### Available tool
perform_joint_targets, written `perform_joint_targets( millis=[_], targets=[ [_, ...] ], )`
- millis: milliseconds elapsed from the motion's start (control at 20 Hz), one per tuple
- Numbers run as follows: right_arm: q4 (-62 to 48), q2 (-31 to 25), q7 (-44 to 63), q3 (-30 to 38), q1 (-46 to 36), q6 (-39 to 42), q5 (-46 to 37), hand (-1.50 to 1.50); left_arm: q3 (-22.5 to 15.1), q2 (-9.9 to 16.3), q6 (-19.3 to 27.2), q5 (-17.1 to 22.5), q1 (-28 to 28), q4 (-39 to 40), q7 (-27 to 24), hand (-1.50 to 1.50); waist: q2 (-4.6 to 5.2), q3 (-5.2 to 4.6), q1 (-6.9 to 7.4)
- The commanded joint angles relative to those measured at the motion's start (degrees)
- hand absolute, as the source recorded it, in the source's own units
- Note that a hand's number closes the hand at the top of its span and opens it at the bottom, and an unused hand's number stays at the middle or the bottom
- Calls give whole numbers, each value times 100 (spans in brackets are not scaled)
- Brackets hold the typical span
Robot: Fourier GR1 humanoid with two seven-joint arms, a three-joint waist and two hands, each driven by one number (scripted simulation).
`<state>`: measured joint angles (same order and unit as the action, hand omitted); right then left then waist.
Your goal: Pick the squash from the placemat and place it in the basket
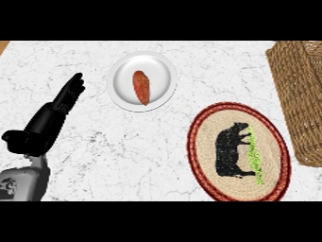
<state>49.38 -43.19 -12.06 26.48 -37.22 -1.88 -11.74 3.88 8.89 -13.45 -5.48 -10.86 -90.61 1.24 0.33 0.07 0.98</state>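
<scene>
Left hand (pixel 60 105): at left of counter (pixel 122 165), fingers straight, side by side, holding nothing; resting clear of the work area. Plate (pixel 157 66): just right of it, carrying an orange-red vegetable (pixel 141 86), lying flat. Placemat (pixel 207 142): right of centre, near basket (pixel 309 94), allowing a short carry. No squash visible on placemat or in basket; location cannot be told. Right hand out of view.

We have one view only, from the head, looking steeply down on the tabletop (pixel 87 156). Our left forearm (pixel 20 182) comes in from the lower edge. The plate (pixel 160 61) lies toward the far side, the placemat (pixel 205 142) nearer us, and the basket (pixel 306 99) is cut off by the right edge.
</scene>
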Motion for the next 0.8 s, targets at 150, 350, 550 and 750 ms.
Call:
perform_joint_targets(
  millis=[150,350,550,750],
  targets=[
    [-1524,-434,-927,239,-633,44,78,-150,42,112,-160,77,310,-369,-24,0,-5,0,32],
    [-2068,-515,-1435,138,-880,42,-41,-150,-67,-97,-6,-76,199,97,-251,0,5,0,24],
    [-1542,-390,-1019,180,-988,190,268,-150,214,185,-205,202,188,-309,138,0,-35,-6,-36],
    [-2271,-562,-955,495,-1530,386,568,-150,33,54,-163,42,252,-143,-118,0,0,0,49]
  ],
)
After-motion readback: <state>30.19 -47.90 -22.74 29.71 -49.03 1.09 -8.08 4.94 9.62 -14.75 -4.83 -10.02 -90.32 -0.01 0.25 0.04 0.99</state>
